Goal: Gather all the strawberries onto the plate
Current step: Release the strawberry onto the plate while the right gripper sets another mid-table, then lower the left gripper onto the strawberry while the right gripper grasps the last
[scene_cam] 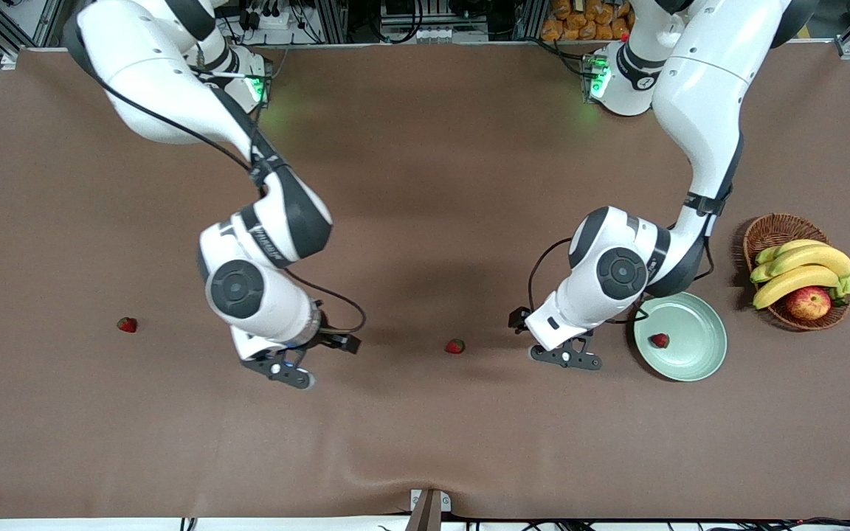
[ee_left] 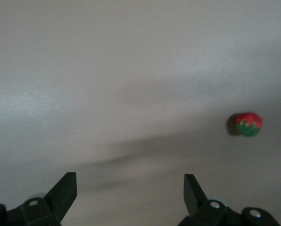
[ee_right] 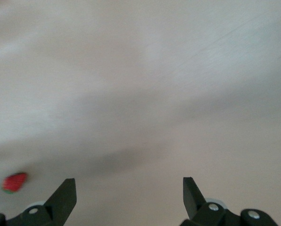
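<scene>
Three strawberries show in the front view. One lies in the mint-green plate. One lies on the brown cloth mid-table. One lies toward the right arm's end. My left gripper is open and empty, low over the cloth between the middle strawberry and the plate. Its wrist view shows a strawberry on bare cloth, off to one side of the fingers. My right gripper is open and empty over the cloth between the other two berries. Its wrist view shows a strawberry at the edge.
A brown wicker basket with bananas and a red-yellow apple stands beside the plate at the left arm's end. The cloth lies flat near the front edge.
</scene>
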You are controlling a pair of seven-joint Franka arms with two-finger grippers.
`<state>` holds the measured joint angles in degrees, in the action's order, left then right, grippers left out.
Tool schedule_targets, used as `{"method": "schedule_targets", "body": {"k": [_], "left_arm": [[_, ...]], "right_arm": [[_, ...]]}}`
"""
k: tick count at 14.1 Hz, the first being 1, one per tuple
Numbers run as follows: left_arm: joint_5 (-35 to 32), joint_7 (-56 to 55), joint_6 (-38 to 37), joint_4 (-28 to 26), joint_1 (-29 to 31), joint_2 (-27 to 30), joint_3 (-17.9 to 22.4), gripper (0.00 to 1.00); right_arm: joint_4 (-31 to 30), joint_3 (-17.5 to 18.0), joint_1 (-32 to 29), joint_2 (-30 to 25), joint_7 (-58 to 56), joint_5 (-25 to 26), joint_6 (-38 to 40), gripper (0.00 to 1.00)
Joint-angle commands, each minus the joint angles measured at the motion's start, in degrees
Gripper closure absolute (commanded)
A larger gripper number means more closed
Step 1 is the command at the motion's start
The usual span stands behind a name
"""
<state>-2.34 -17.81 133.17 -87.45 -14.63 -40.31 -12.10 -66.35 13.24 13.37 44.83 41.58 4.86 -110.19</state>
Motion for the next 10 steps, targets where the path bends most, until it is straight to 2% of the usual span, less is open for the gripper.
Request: {"method": "schedule_targets", "body": {"k": [1, 4, 7, 10], "left_arm": [[-0.9, -7.0, 0.4, 3.4, -3.6, -1.3, 1.0, 0.00], [-1.1, -10.7, 0.7, 5.8, -6.1, -1.8, 2.2, 0.00], [-1.0, -10.8, 0.8, 8.7, -9.0, -3.3, 3.0, 0.00], [-0.9, -10.6, 4.5, 8.9, -9.8, -5.3, 3.1, 0.00]], "right_arm": [[-11.9, 0.6, -6.2, -7.9, -8.6, 2.7, -0.5, 0.00], [-17.1, 0.6, -12.1, -10.3, -13.7, 7.9, -0.7, 0.00], [-18.1, 0.7, -19.3, -10.2, -26.1, 8.0, -0.5, 0.00], [-22.1, 0.7, -25.8, -9.9, -38.4, 8.1, -4.0, 0.00]]}}
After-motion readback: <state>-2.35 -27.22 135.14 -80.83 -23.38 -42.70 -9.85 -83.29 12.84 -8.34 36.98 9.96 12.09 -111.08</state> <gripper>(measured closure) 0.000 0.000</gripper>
